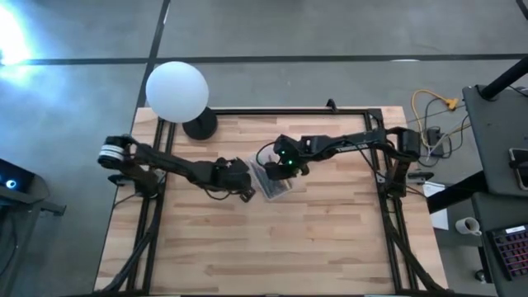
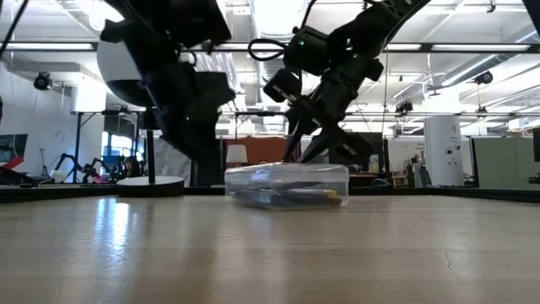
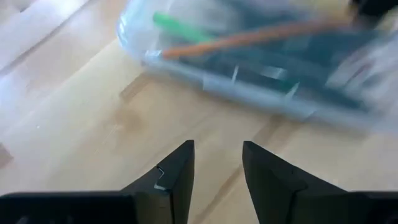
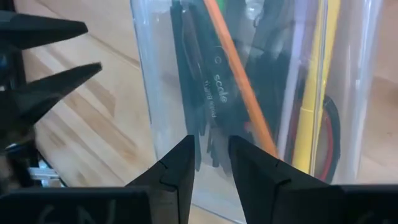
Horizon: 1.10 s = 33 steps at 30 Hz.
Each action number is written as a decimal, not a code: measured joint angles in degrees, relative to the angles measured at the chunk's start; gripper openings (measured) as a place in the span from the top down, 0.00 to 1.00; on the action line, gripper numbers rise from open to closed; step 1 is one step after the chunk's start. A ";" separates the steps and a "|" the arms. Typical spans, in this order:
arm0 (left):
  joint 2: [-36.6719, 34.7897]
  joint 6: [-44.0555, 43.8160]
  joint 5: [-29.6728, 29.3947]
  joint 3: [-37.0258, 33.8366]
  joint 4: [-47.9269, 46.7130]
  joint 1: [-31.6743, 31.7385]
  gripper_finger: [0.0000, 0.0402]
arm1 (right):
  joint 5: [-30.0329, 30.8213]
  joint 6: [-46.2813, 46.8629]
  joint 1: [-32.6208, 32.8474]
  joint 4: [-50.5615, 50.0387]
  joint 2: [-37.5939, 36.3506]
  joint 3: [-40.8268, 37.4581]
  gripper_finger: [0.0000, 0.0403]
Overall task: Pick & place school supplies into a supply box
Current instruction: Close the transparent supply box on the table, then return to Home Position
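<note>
The clear supply box rests flat on the wooden table near its middle. It holds school supplies: dark pens, an orange pencil, a yellow pen, a green pen and a red scissors handle. My right gripper hangs just over the box's middle, pointing steeply down, open by a narrow gap with nothing between the fingers. My left gripper stands beside the box's left side, above bare table, open and empty.
A white round lamp globe on a dark base stands at the table's far left corner. A black frame runs around the table. Bare wood lies toward the near edge.
</note>
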 joint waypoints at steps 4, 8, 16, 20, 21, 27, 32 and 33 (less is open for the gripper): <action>-2.69 -2.41 0.21 -5.94 13.69 0.70 0.70 | 1.73 1.33 0.07 1.34 -0.23 -0.18 0.76; 2.90 -3.07 2.68 -11.98 31.91 3.47 0.70 | 3.00 1.69 0.10 1.09 -0.57 -0.07 0.76; 11.61 -9.70 8.79 -14.18 38.64 4.67 0.70 | 3.86 1.41 0.23 0.01 -1.62 0.62 0.76; 2.63 -8.53 8.55 -15.13 28.32 0.35 0.70 | 5.97 -1.00 -0.15 -2.07 -5.66 0.24 0.76; -0.33 -8.56 9.15 -15.43 23.89 -0.85 0.70 | 6.64 -2.22 -0.58 -1.91 -7.25 0.24 0.76; -18.99 -8.48 8.50 -14.85 11.43 -6.12 0.70 | 6.83 -14.41 -3.38 -1.51 -19.46 0.41 0.76; -33.35 -8.47 8.36 -14.97 11.13 -6.88 0.70 | 6.76 -18.08 -3.93 -1.18 -29.67 0.48 0.76; -35.86 -8.46 8.04 -14.96 11.14 -6.88 0.70 | 6.77 -18.08 -3.93 -1.18 -31.68 0.48 0.76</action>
